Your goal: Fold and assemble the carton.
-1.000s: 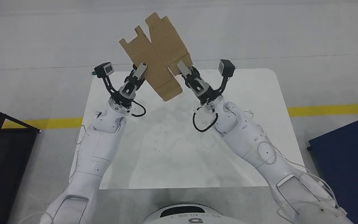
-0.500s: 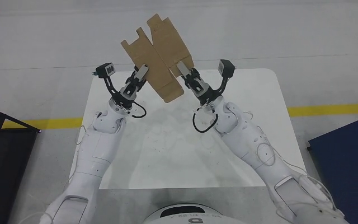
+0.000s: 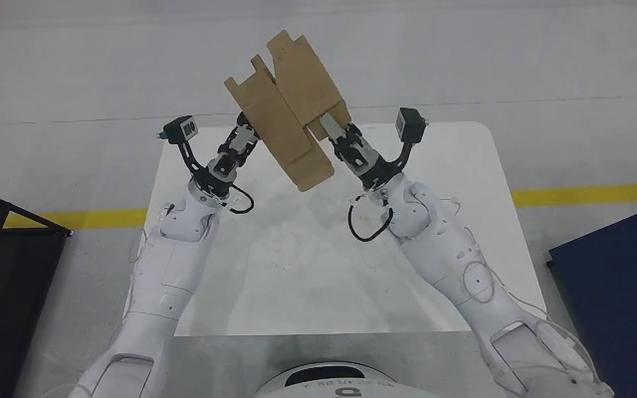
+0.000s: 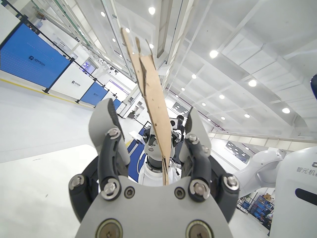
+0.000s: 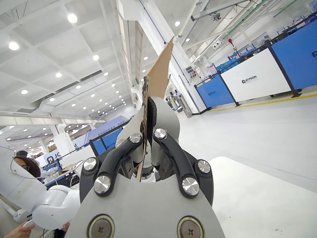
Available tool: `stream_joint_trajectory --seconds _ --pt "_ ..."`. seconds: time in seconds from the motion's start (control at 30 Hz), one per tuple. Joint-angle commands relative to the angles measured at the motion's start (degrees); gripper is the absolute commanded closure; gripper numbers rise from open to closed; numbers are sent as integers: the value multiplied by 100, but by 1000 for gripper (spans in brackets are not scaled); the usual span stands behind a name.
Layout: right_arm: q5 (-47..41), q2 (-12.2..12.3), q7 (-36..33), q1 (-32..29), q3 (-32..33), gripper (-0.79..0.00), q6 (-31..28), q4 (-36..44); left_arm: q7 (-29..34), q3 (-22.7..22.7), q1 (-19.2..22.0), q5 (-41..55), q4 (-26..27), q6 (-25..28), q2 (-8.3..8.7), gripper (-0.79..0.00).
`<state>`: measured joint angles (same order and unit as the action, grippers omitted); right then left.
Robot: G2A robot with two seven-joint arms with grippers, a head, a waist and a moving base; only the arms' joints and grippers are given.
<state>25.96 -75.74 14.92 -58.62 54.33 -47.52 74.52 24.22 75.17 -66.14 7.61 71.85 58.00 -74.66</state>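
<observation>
The flat brown carton [image 3: 289, 104] is held in the air over the far edge of the table [image 3: 299, 279], tilted, with its notched flaps pointing out past that edge. The right gripper [image 5: 149, 115], above the middle of the table's far edge, is clenched on the carton's lower end, the board pinched tight between both fingers. The left gripper [image 4: 151, 111], above the left part of the table's far edge, has its jaws spread wide, and the carton's other side runs between the fingers down to the palm with neither pad pressing on it.
</observation>
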Motion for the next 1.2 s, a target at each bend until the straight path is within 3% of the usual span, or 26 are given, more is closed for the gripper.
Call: stream_joint_trajectory --seconds 0.0,0.33,0.57,0.8,0.93,1.17 --pt "321 1 -16 14 52 0 142 26 23 -73 30 20 -44 0 -10 -785" --pt "3647 92 549 -80 364 0 1746 240 31 -202 84 181 -127 0 -21 -785" --pt "5163 166 462 -156 443 0 2505 323 59 -227 71 264 -129 0 -10 -785" --pt "5373 186 487 -279 519 0 2613 461 108 -331 51 286 -195 0 -9 -785" --pt "5013 194 900 -360 646 0 2324 613 86 -237 56 317 -249 0 17 -785" --pt "5030 274 1651 -573 925 0 1817 1025 318 146 -64 381 102 0 117 -785"
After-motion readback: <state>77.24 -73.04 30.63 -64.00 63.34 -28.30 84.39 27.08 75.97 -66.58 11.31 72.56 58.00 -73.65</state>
